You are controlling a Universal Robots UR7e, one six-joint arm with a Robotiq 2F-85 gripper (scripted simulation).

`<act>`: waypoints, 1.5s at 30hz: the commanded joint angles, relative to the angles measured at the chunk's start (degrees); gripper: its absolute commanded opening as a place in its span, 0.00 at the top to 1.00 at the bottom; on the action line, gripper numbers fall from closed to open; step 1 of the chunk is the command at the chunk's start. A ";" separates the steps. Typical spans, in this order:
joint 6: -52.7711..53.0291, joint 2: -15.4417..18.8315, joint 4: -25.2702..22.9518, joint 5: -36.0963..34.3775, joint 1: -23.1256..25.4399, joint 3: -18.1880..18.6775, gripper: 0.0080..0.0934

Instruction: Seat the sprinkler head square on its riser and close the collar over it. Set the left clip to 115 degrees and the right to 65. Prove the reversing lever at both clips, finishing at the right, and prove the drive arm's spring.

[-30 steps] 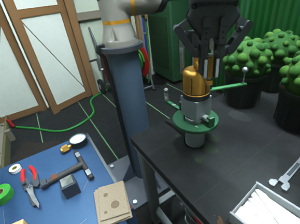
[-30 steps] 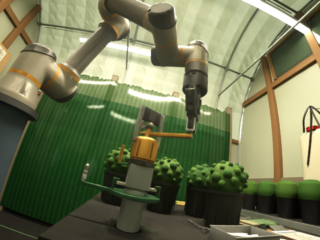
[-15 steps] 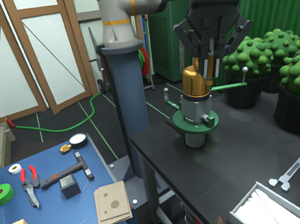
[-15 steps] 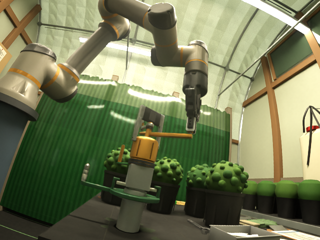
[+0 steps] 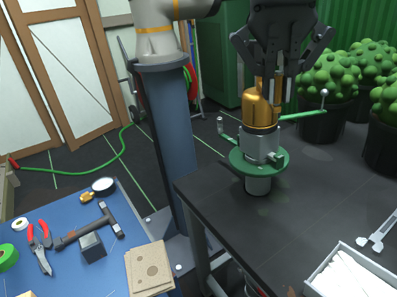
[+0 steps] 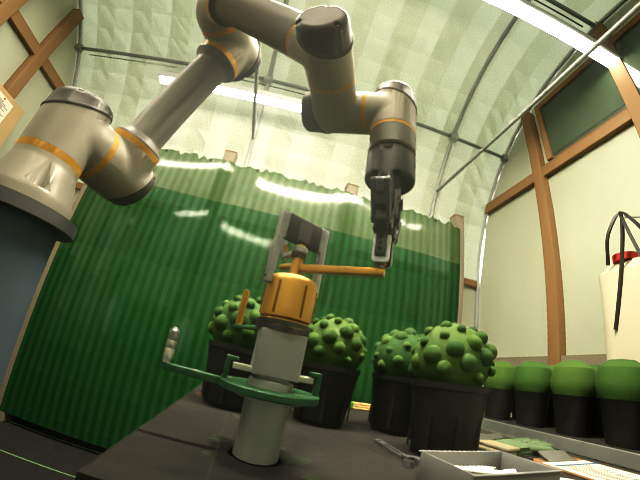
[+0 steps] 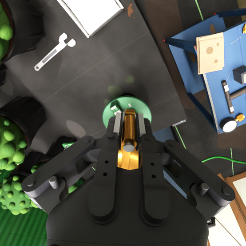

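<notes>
My gripper [image 6: 381,260] stands at the free end of the brass drive arm [image 6: 336,269], and its fingers are on either side of the arm [image 7: 128,125]. The arm juts sideways from the top of the brass sprinkler head [image 5: 258,108]. The head sits upright on the grey collar [image 5: 258,144] and white riser [image 5: 257,185]. A green disc [image 5: 258,161] rings the riser and carries two green clip arms. One clip [image 5: 301,114] ends in a ball knob, the other [image 5: 221,126] in a grey post. A grey bracket [image 6: 300,235] stands over the head.
The near bench edge [image 5: 201,211] drops to the floor. Potted bushes [image 5: 325,96] stand behind the sprinkler. A flat wrench [image 5: 384,229] and a white tray [image 5: 355,283] lie at the right. A blue cart [image 5: 67,243] with tools stands beside the bench.
</notes>
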 commanded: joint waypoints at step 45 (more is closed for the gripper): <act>0.00 -2.43 3.72 0.04 0.02 -1.44 0.53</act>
